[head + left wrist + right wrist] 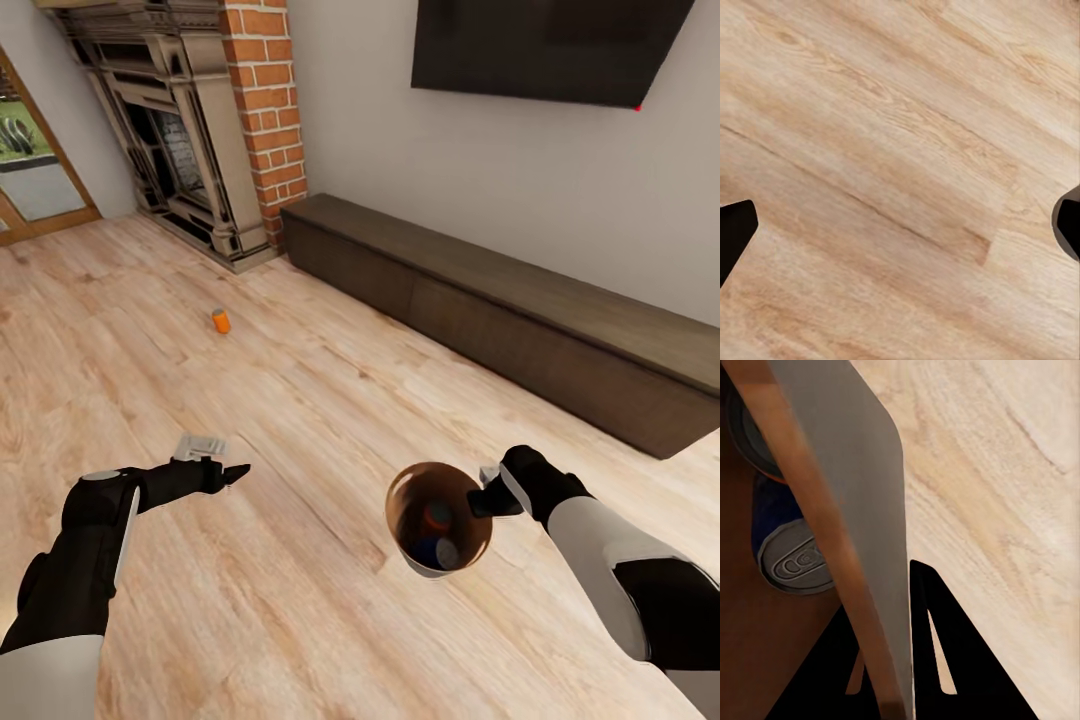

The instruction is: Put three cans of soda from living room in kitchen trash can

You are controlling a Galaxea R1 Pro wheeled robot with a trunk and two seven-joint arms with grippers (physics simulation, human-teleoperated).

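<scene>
The right claw (488, 497) is clamped on the rim of the bin (438, 518), one finger inside the wall and one outside, as the right wrist view shows (881, 660). The bin hangs above the floor (300, 600), carried by that thin wall alone. Two cans lie in it: a blue one (784, 547) with its grey top showing, and an orange one (436, 516) beside it. The third can (221, 320), orange, stands on the floor well ahead, near the fireplace (180, 130).

The main risk is the bin's hold. A grip on one edge leaves the load hanging off to the side, so a sharp turn or jolt of the base could swing or tilt the bin and spill the cans, or let the wall slip from between the fingers. Lowering the trunk to reach the floor can could tip the bin as well.

The left claw (237, 471) is empty, its fingers spread wide apart over bare boards in the left wrist view (735, 232). It is well short of the can, so the base must drive closer first.

The way to the can looks open. The cabinet (520, 320) runs along the wall under the TV (550, 45), off the line of travel; only a wide swing of the right arm would bring the bin near it.
</scene>
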